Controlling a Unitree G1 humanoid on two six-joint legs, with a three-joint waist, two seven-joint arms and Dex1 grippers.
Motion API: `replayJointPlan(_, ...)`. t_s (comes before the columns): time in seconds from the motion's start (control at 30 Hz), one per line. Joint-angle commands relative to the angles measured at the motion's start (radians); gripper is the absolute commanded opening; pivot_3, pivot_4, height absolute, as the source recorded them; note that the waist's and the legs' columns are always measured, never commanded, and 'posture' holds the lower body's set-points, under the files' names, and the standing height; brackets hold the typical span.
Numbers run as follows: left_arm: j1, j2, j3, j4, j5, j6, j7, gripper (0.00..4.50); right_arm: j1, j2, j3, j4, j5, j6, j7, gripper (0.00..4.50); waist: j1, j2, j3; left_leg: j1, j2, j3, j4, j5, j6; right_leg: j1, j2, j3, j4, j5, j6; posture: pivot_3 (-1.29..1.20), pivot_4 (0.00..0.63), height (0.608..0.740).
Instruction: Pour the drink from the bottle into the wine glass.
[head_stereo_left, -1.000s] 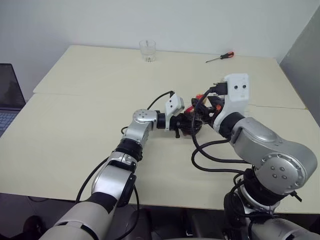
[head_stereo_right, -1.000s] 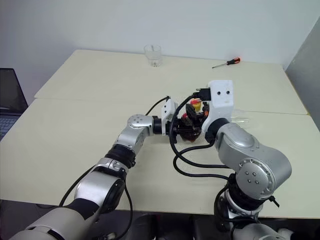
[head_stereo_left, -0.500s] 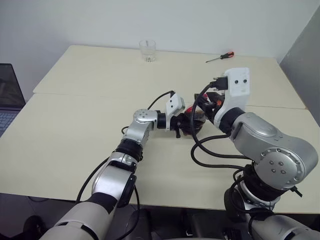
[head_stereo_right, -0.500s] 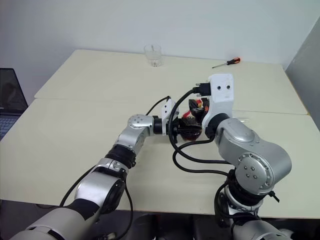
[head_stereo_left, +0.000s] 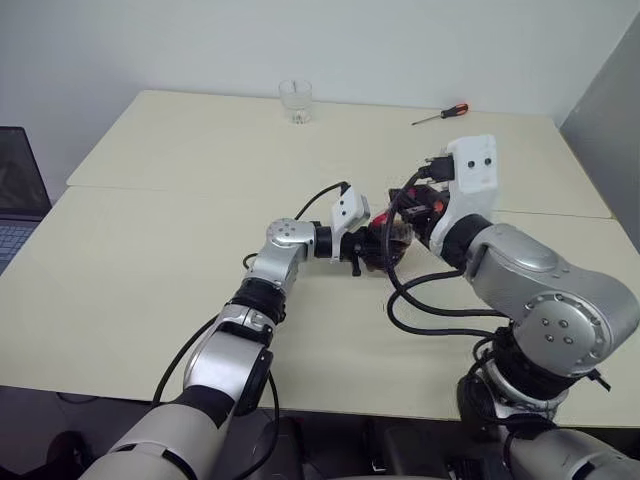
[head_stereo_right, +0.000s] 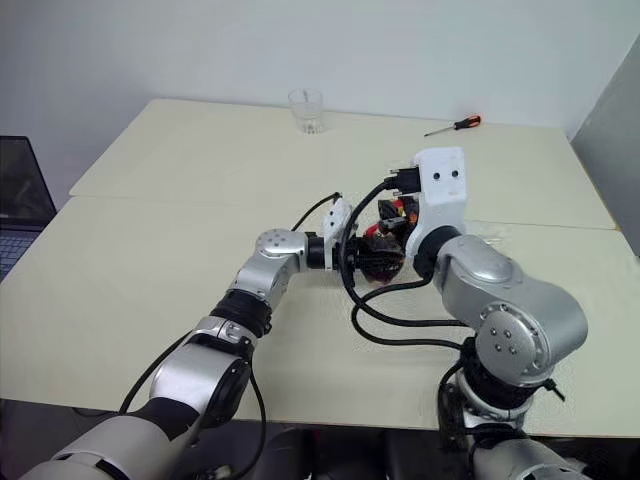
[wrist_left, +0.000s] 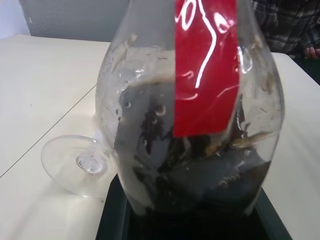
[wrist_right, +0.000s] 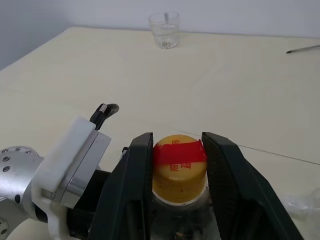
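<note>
**A:** ok so where's everything sitting right now?

**B:** the bottle (wrist_left: 190, 125) is upright near the middle of the table (head_stereo_left: 180, 230), clamped at its fat base by the left gripper (head_stereo_left: 362, 250), jaws clenched on it from the side. In the left wrist view the belly sits right between that gripper's fingers, red label strip facing the camera, and the drink (wrist_left: 200, 180) is dark and pooled in the lower half

**A:** and the right one?

**B:** the right gripper (wrist_right: 179, 165) is up at the top of the bottle, one black finger (wrist_right: 132, 175) on each side of the yellow cap (wrist_right: 179, 172), which has a red band round it. The jaws are closed in on the cap and look like they're touching it on both sides, so grasping the cap

**A:** wine glass?

**B:** the wine glass (wrist_left: 80, 162) is well beyond the left jaws, off to the right of the bottle. I can only really make out its round foot, and it looks like it's facing the camera, so maybe the glass is lying down, can't say for sure

**A:** anything else on the table?

**B:** a short tumbler (head_stereo_left: 295, 100) well beyond both jaws at the far edge, and a screwdriver (head_stereo_left: 440, 114) with a red handle off toward the far right corner
</note>
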Motion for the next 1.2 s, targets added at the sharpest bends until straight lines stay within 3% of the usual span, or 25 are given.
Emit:
replayJointPlan(0.03,-0.013,-0.004,0.009,-0.069,-0.025,0.003,-0.014,0.86,0.025,-0.156,0.021,0.082,0.079,-0.182,0.261,1.18,0.0,0.0,0.0,0.0,0.0,0.0,0.0,0.0,0.0,0.0,0.0,0.0,0.0,0.0,0.0,0.0,0.15,0.74)
replayJointPlan(0.17,-0.006,0.004,0.008,-0.099,-0.028,0.02,-0.024,0.85,-0.007,-0.356,0.075,0.338,0.086,-0.49,0.612,1.18,-0.001,0.0,0.0,0.0,-0.001,0.0,0.0,0.0,0.001,0.001,0.0,0.0,-0.002,0.0,0.0,0.0,0.15,0.74)
replayJointPlan(0.4,0.053,0.032,0.01,-0.234,-0.043,0.091,-0.012,0.85,-0.148,-0.475,0.245,0.764,0.039,-0.877,1.146,1.18,-0.008,0.002,0.001,0.001,0.0,-0.001,-0.001,0.0,0.001,0.001,0.002,0.001,-0.002,0.0,0.0,0.0,0.15,0.74)
replayJointPlan(0.63,0.124,0.066,0.023,-0.363,-0.055,0.172,0.037,0.84,-0.301,-0.432,0.336,1.086,-0.066,-1.101,1.38,1.18,-0.002,0.004,0.003,0.001,0.0,0.001,0.0,0.0,0.001,0.001,0.002,0.001,-0.003,0.0,0.0,0.0,0.15,0.74)
replayJointPlan(0.87,0.15,0.082,0.016,-0.408,-0.056,0.198,0.046,0.82,-0.303,-0.443,0.346,1.084,-0.091,-1.091,1.42,1.18,0.006,0.004,0.003,0.001,0.001,0.002,0.001,0.0,0.0,0.001,0.001,0.001,-0.002,0.0,0.0,0.0,0.15,0.74)
replayJointPlan(1.17,0.089,0.047,0.002,-0.308,-0.047,0.152,0.021,0.81,-0.236,-0.524,0.224,0.788,0.022,-0.895,1.315,4.31,0.007,0.005,0.003,0.0,0.0,0.002,0.008,0.0,0.0,0.001,0.0,0.001,0.004,0.0,0.0,0.0,0.15,0.74)
replayJointPlan(1.2,0.085,0.044,0.001,-0.299,-0.047,0.147,0.019,0.81,-0.23,-0.528,0.207,0.764,0.033,-0.881,1.293,4.5,0.007,0.005,0.003,0.001,0.0,0.002,0.009,0.0,0.0,0.001,0.0,0.001,0.006,0.0,0.0,0.0,0.15,0.74)
